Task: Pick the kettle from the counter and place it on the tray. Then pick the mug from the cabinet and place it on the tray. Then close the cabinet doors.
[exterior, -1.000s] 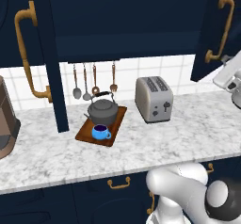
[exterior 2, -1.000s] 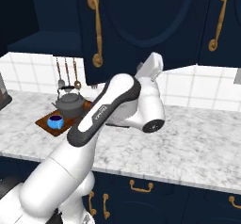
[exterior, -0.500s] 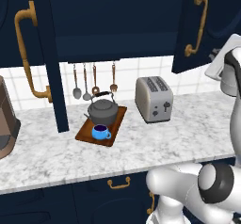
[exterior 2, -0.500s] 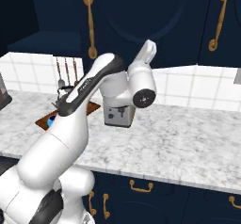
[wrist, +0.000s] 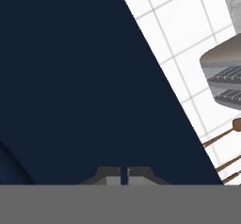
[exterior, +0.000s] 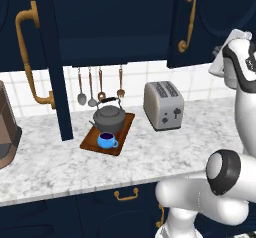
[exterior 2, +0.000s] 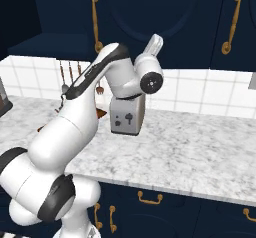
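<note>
The dark grey kettle point(exterior: 109, 117) and the small blue mug point(exterior: 106, 140) both stand on the reddish-brown tray point(exterior: 126, 124), which lies on the marbled counter point(exterior: 165, 152). Above them the navy cabinet point(exterior: 115, 22) is partly open. Its left door point(exterior: 56, 82) juts out edge-on. Its right door point(exterior: 182, 27), with a brass handle point(exterior: 188, 19), is swung most of the way in. My gripper point(wrist: 123, 176) is shut and empty, its tips against the right door's navy face point(wrist: 84, 86). The hand point(exterior 2: 156, 39) is raised high beside that door.
A silver toaster point(exterior: 163, 104) stands right of the tray, below my hand point(wrist: 225, 75). Utensils point(exterior: 91, 87) hang on the tiled wall behind the kettle. A brown appliance point(exterior: 7, 132) sits at the counter's far left. Navy drawers with brass handles point(exterior 2: 150, 198) run under the counter.
The right cabinet door has swung leftward toward shut, and my hand has followed it to the left. Kettle, mug and tray have not moved.
</note>
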